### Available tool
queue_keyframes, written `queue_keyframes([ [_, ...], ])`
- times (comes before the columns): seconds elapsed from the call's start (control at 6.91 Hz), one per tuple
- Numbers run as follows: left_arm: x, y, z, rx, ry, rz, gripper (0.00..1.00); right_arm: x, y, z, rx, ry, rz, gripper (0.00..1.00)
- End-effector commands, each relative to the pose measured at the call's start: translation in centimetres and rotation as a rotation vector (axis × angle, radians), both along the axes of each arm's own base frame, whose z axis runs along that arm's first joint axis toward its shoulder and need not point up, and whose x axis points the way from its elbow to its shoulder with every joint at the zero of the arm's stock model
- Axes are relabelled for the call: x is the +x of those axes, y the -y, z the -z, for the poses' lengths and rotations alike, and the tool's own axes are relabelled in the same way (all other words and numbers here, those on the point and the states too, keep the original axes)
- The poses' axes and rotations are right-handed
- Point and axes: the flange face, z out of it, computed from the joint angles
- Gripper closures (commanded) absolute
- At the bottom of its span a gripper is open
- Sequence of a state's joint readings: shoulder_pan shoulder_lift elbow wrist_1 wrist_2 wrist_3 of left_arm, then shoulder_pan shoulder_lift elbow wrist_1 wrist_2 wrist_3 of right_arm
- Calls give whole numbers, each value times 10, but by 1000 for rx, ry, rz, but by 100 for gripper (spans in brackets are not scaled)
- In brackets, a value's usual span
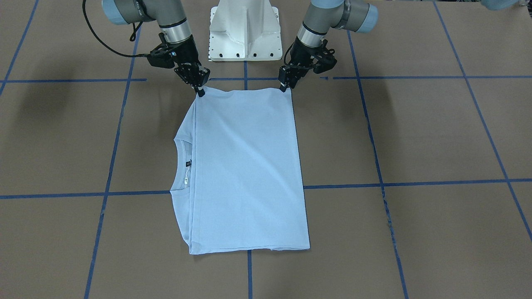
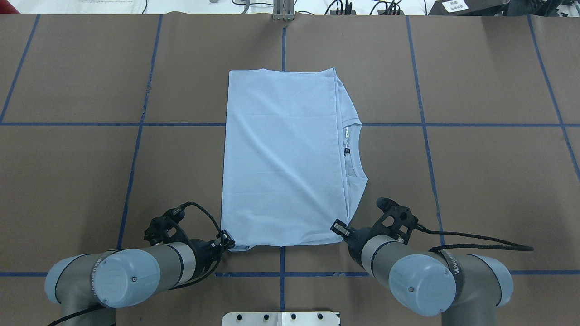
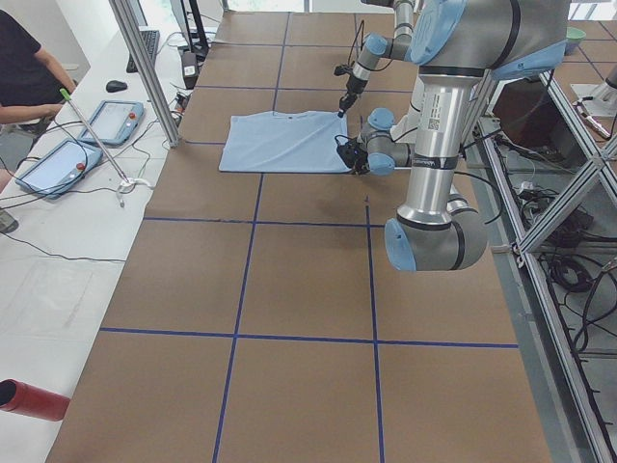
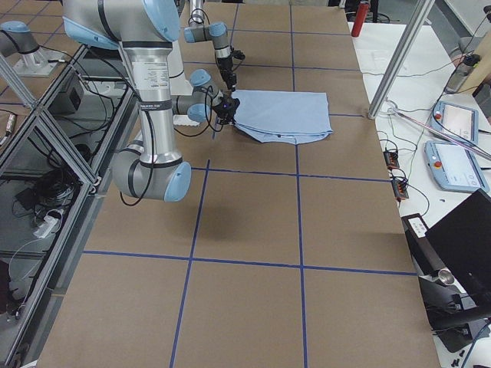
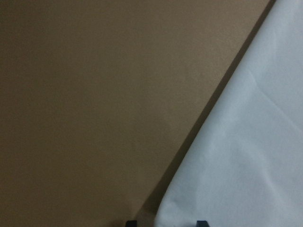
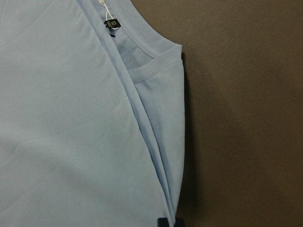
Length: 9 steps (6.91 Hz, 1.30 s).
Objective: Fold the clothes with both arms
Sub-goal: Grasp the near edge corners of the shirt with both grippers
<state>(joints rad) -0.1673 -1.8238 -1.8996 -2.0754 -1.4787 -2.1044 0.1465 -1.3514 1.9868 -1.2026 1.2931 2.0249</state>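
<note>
The light blue T-shirt (image 1: 249, 166) (image 2: 281, 158) lies flat on the brown table, folded into a long rectangle. Its collar and neck label (image 1: 188, 163) (image 6: 112, 23) peek out along one long edge. The palm-tree print is hidden. My left gripper (image 1: 285, 86) (image 2: 228, 241) sits low at the shirt's near corner. In the left wrist view its fingertips (image 5: 201, 223) stand apart with the cloth corner (image 5: 246, 156) between them. My right gripper (image 1: 200, 91) (image 2: 339, 227) is at the other near corner, on the collar side. Its tips (image 6: 170, 222) are pinched together on the layered shirt edge.
The white pedestal base (image 1: 245, 33) stands between the arms, just behind the shirt's near edge. Blue tape lines (image 2: 140, 124) cross the brown table. Beyond the far edge is a white side table with teach pendants (image 3: 111, 123), a metal post (image 3: 145, 68) and a person (image 3: 24, 68).
</note>
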Motion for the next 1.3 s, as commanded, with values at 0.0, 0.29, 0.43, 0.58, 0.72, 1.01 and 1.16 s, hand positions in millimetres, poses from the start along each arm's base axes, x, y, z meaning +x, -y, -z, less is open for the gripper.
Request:
queue_keyframes([
  [0.0, 4, 1, -2, -1, 5, 0, 54, 0, 0, 0, 0, 0, -1, 100],
  [0.29, 6, 1, 5, 0, -8, 1, 100, 0, 0, 0, 0, 0, -1, 100],
  [0.43, 6, 1, 7, 0, -11, 1, 100, -1, 0, -1, 0, -2, 1, 100],
  [0.58, 2, 2, 14, 3, -27, 4, 100, 0, 0, -1, 1, -2, 0, 100],
  [0.72, -6, 6, 25, 7, -48, 13, 100, 1, 0, 1, 1, 2, 1, 100],
  [1.01, -61, -5, 54, -30, -138, 60, 100, 17, -18, 15, 3, 43, 28, 100],
  [1.16, -63, -39, 69, -87, -155, 41, 100, 29, -44, 25, 6, 74, 72, 100],
])
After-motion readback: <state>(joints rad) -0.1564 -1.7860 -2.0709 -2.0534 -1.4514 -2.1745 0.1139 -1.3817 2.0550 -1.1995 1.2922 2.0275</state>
